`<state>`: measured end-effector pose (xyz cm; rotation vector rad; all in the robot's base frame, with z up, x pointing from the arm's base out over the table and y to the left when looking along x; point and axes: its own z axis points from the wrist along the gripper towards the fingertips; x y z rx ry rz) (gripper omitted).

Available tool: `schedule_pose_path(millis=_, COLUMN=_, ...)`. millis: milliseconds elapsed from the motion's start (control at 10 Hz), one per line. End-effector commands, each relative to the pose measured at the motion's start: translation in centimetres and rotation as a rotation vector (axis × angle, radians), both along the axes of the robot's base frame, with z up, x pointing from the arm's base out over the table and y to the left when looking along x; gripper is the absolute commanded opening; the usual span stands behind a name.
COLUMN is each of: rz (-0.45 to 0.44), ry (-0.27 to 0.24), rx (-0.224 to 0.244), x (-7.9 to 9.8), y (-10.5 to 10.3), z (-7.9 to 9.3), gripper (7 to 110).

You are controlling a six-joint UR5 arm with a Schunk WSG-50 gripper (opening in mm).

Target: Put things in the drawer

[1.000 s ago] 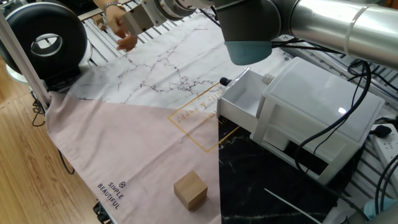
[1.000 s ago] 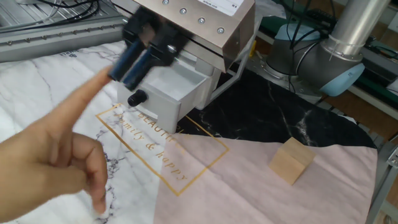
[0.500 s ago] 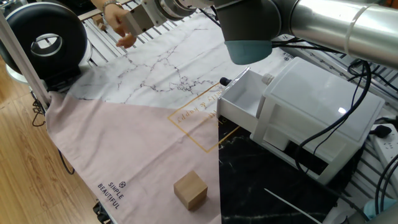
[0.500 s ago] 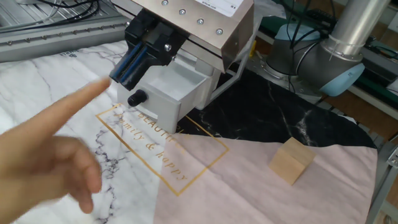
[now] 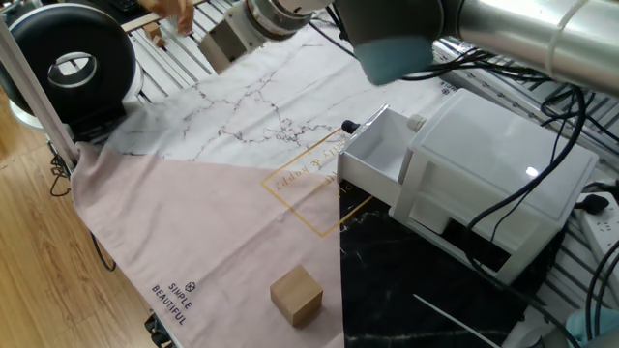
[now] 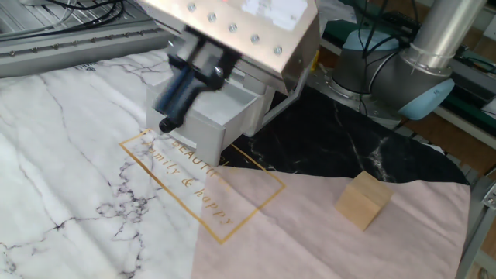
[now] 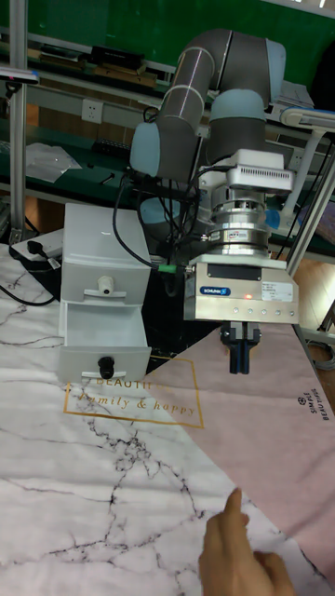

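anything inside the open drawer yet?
The drawer is pulled out, and the part of its interior that shows is bare white. The gripper hangs in front and covers some of it, so that corner cannot be checked. The wooden cube sits on the pink cloth.

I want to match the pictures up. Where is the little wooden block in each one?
One fixed view: the wooden block sits at the bottom middle, on the pink cloth by the black mat's edge.
The other fixed view: the block is at the lower right, on the pink cloth.
Tall fixed view: not in it.
Shared landmark: the open white drawer with its black knob, beside the gold lettering.
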<state>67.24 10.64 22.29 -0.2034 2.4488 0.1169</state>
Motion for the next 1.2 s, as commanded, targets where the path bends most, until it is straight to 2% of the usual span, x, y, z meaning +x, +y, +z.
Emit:
schedule_pose_path(millis=0, rz=-0.027, ry=0.232, rx=0.029, x=-4.9, y=0.1, z=-2.8, gripper=7)
schedule_pose_path(millis=100, rz=0.008, ry=0.251, rx=0.003, x=-5.4, y=-0.2, z=-2.5, gripper=7)
schedule_pose_path(millis=200, rz=0.033, ry=0.204, rx=0.019, x=-4.3, y=0.4, z=-1.8, gripper=7)
schedule_pose_path(millis=300, rz=0.059, ry=0.195, rx=-0.026, x=-4.0, y=-0.6, z=-1.7, gripper=44)
schedule_pose_path(millis=400, rz=0.098, ry=0.194, rx=-0.070, x=-3.8, y=-1.4, z=-1.5, gripper=44)
schedule_pose_path(millis=500, rz=0.112, ry=0.180, rx=-0.088, x=-3.4, y=-1.7, z=-1.2, gripper=44)
schedule_pose_path(millis=700, rz=0.114, ry=0.113, rx=-0.079, x=-1.8, y=-1.9, z=0.0, gripper=44)
schedule_pose_path(millis=800, rz=0.092, ry=0.088, rx=-0.080, x=-1.2, y=-2.1, z=0.4, gripper=66)
schedule_pose_path(millis=900, rz=0.088, ry=0.093, rx=-0.040, x=-1.4, y=-1.2, z=0.3, gripper=66)
schedule_pose_path(millis=1000, rz=0.105, ry=0.116, rx=-0.026, x=-1.9, y=-0.7, z=0.0, gripper=66)
schedule_pose_path(millis=1100, rz=0.108, ry=0.110, rx=-0.057, x=-1.8, y=-1.4, z=0.0, gripper=66)
